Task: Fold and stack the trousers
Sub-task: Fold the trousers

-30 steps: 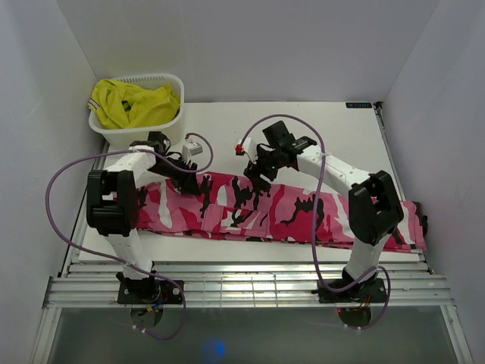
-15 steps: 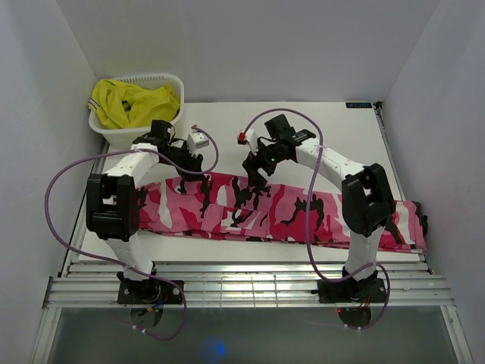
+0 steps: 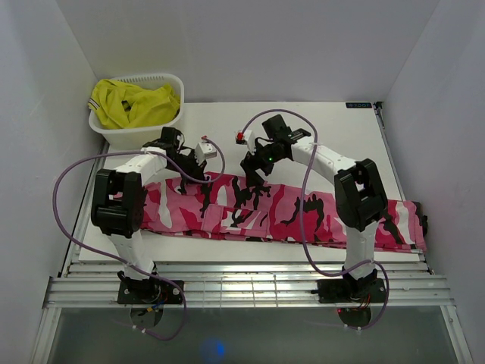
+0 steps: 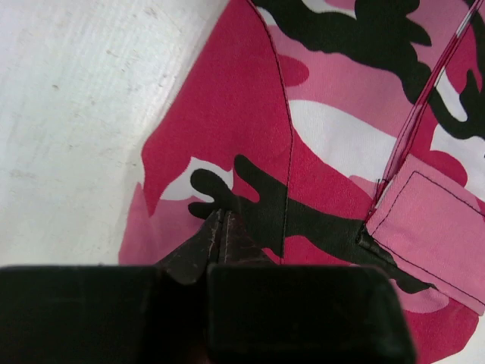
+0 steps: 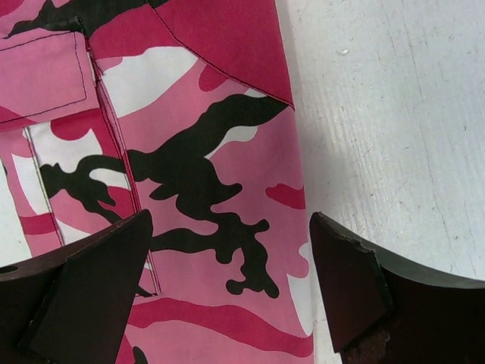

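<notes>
Across the lower middle of the top view, the trousers [image 3: 303, 216] lie spread lengthwise on the table [image 3: 326, 125] — ready for folding. At their far edge, the left gripper [image 4: 221, 227] is closed, tips on the cloth; the right gripper [image 5: 231, 227] hangs spread wide above it — probably to grab. Upper left sits a basket [image 3: 136, 138].

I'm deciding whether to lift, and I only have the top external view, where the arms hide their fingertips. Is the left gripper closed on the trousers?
Observer: The left wrist view shows the left gripper shut, tips down on the trousers beside a seam. I cannot confirm a pinched fold.
Operator: And the right?
Observer: Right gripper is wide open, straddling the trousers' edge, with one finger over cloth and the other over bare table.
</notes>
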Controlling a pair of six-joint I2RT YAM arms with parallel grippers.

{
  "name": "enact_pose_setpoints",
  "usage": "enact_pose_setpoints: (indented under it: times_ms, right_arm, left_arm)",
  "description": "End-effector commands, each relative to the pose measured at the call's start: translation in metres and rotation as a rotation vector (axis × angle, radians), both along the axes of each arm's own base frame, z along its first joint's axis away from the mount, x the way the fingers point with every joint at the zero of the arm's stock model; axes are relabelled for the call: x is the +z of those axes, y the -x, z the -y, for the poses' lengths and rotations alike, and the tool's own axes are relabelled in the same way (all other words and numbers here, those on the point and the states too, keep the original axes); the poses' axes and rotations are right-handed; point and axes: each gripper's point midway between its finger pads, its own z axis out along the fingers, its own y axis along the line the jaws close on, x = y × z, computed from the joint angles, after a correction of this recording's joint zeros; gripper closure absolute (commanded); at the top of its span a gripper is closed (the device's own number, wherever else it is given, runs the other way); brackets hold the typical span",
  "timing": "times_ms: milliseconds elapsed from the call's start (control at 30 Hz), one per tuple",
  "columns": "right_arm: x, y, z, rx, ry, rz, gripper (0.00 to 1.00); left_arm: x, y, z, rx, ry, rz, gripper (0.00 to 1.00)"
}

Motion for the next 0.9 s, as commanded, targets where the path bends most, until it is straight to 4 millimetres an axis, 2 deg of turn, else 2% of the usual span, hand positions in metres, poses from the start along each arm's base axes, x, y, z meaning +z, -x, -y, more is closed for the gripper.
enact_pose_setpoints:
  times_ms: [0, 33, 133, 167, 267, 367, 400, 467, 500, 600, 767, 867]
  right_arm:
    - [0.013, -0.004, -0.010, 0.019, -0.039, 0.005, 0.10]
    - [0.013, -0.004, -0.010, 0.020, -0.039, 0.005, 0.10]
    - [0.011, -0.003, -0.009, 0.025, -0.032, 0.006, 0.09]
    - [0.011, -0.002, -0.008, 0.026, -0.030, 0.005, 0.09]
    - [0.008, -0.001, -0.007, 0.027, -0.026, -0.001, 0.09]
    - [0.007, -0.002, -0.009, 0.027, -0.029, -0.002, 0.09]
    - [0.007, -0.003, -0.009, 0.028, -0.031, -0.001, 0.09]
    - [0.008, -0.006, -0.011, 0.026, -0.033, 0.002, 0.09]
    - [0.007, -0.006, -0.011, 0.026, -0.035, -0.002, 0.08]
    - [0.007, -0.011, -0.016, 0.031, -0.045, 0.000, 0.08]
    - [-0.002, -0.018, -0.026, 0.035, -0.062, -0.026, 0.06]
    - [-0.005, -0.026, -0.036, 0.025, -0.079, -0.038, 0.05]
  left_arm:
    - [0.013, 0.004, 0.001, -0.023, -0.015, 0.072, 0.89]
    - [0.016, 0.002, 0.000, -0.020, -0.019, 0.090, 0.69]
    - [0.019, -0.001, -0.002, 0.000, -0.022, 0.124, 0.47]
    - [0.021, -0.002, -0.002, 0.000, -0.021, 0.137, 0.32]
    - [0.015, -0.006, -0.002, 0.005, -0.022, 0.124, 0.28]
    - [0.006, -0.006, 0.001, -0.005, -0.017, 0.098, 0.40]
    - [0.004, -0.005, 0.001, -0.010, -0.017, 0.095, 0.56]
    - [0.000, 0.000, 0.004, -0.035, -0.024, 0.093, 0.70]
    - [0.000, 0.001, 0.004, -0.041, -0.027, 0.098, 0.83]
    - [0.001, 0.012, 0.004, -0.075, -0.043, 0.119, 0.98]
    - [-0.002, 0.036, 0.003, -0.147, -0.081, 0.164, 1.00]
    - [-0.014, 0.053, -0.002, -0.179, -0.117, 0.166, 1.00]
